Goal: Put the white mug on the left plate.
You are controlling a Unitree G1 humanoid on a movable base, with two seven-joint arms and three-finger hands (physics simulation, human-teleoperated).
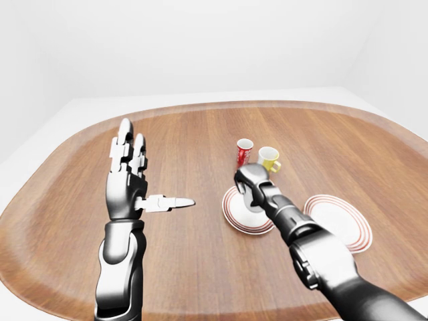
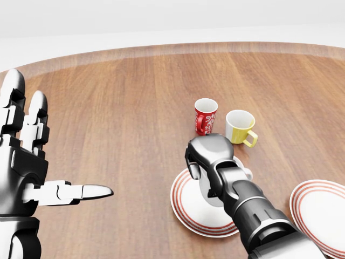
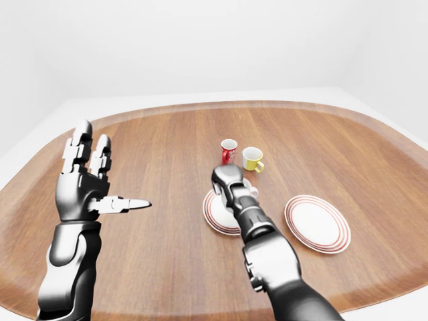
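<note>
1. White mug (image 2: 211,190): over the left plate (image 2: 186,211), mostly hidden behind the right hand (image 2: 207,159); only a pale rounded body and, in the head view, a small white bulge at the wrist's right side visible. Whether resting on the plate or held just above it: cannot tell.
2. Left plate: white with red rings, on the wooden table (image 2: 129,108); lower-left rim exposed in the head view, remainder covered by mug and forearm.
3. Right hand: reaching in from the lower right of the head view, knuckles turned toward the camera, fingers (image 2: 192,168) curled down around the white mug and clenched on it; fingertips hidden on the mug's far side.
4. Red mug (image 2: 205,115) and yellow mug (image 2: 240,127): upright, side by side, just above the right hand in the head view; yellow mug's handle pointing right. Both near the left plate, neither touching the hand.
5. Right plate (image 3: 317,223): same red-ringed pattern, to the right of the left plate, apart from it and bare.
6. Left hand (image 1: 127,177): raised at the left of all views, well apart from the mugs and plates; two fingers (image 1: 124,144) extended upward, thumb pointing right, released and holding nothing.
7. Table: brown wood grain, rounded edge, white surroundings beyond.
</note>
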